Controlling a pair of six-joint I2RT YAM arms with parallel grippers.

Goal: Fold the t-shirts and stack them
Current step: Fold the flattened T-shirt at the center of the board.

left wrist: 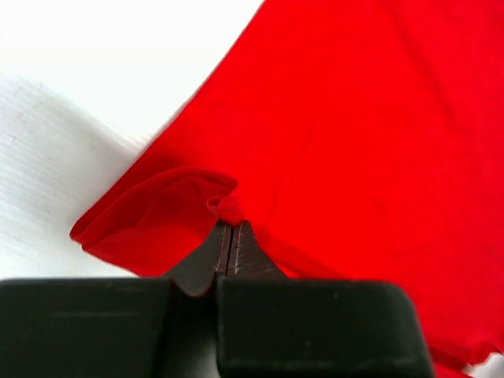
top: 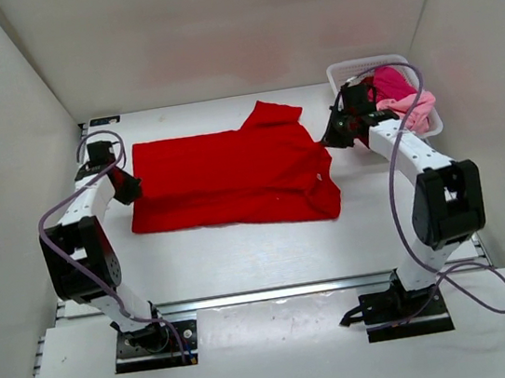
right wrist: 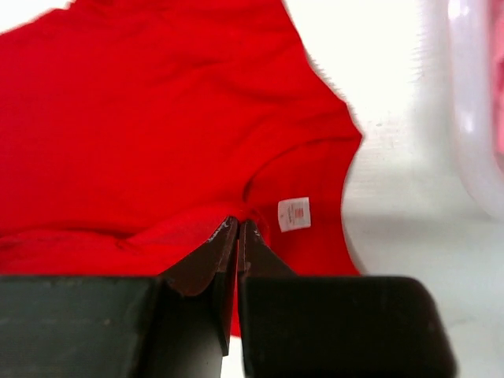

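red t-shirt [top: 232, 178] lies flat on tabletop [top: 243, 256]. left pincer [left wrist: 230, 230] nipped together on bunched hem; right pincer [right wrist: 238, 228] clamped on collar beside neck label [right wrist: 294, 213]. light, limp cloth, likely sags; edges grip best.

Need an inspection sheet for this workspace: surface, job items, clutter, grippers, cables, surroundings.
Surface: white table, nothing spilled.
Job's things: red t-shirt spread mid-table; magenta shirt and pale pink shirt bunched in the basket.
Clutter: nothing seen apart from the white basket, far right.
Grippers: left gripper shut on the red t-shirt's left edge; right gripper shut on it beside the neck label.
Cables: purple cables loop along both arms.
Surroundings: plain white walls.
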